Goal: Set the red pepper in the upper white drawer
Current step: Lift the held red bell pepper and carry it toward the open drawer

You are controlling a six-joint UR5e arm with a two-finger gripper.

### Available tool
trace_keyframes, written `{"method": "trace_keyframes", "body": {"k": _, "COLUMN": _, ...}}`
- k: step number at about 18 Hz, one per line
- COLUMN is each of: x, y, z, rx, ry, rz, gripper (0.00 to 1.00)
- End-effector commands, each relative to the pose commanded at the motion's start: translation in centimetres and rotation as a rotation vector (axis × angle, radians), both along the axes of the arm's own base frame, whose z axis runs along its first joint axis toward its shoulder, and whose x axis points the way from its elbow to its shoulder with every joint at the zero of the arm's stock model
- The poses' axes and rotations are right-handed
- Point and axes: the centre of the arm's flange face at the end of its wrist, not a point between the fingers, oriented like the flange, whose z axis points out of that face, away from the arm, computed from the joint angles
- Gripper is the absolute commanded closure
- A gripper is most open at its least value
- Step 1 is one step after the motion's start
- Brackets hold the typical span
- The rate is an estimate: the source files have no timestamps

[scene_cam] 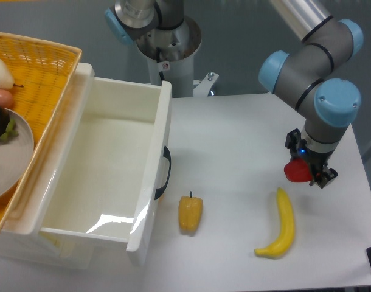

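Observation:
The red pepper (297, 172) is glossy red and sits between the fingers of my gripper (306, 171) at the right side of the table, lifted well above the surface. The gripper is shut on it; the pepper's stem is hidden. The upper white drawer (100, 176) stands pulled open at the left, its inside bare, with a dark curved handle (163, 174) on its front panel facing the table. The gripper is far to the right of the drawer.
A yellow-orange pepper (190, 213) lies on the table just right of the drawer front. A banana (281, 224) lies below the gripper. A yellow woven basket (33, 79) with a plate and fruit sits on top at far left. The arm's base (167, 42) stands behind.

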Motion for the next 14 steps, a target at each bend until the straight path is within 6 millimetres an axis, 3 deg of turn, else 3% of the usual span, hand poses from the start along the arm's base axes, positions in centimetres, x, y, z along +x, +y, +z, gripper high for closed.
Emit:
{"method": "trace_keyframes", "body": {"k": 6, "x": -0.2, "y": -0.2, "z": 1.1, "rx": 0.036, "ry": 0.003, "rz": 0.003, "gripper": 0.59}}
{"method": "trace_keyframes", "body": {"k": 10, "x": 0.6, "y": 0.0, "z": 4.1, "rx": 0.081, "ry": 0.018, "rz": 0.004, "gripper": 0.59}}
{"method": "trace_keyframes", "body": {"k": 14, "x": 3.1, "y": 0.5, "z": 7.7, "rx": 0.118, "ry": -0.012, "rz": 0.0, "gripper": 0.59}}
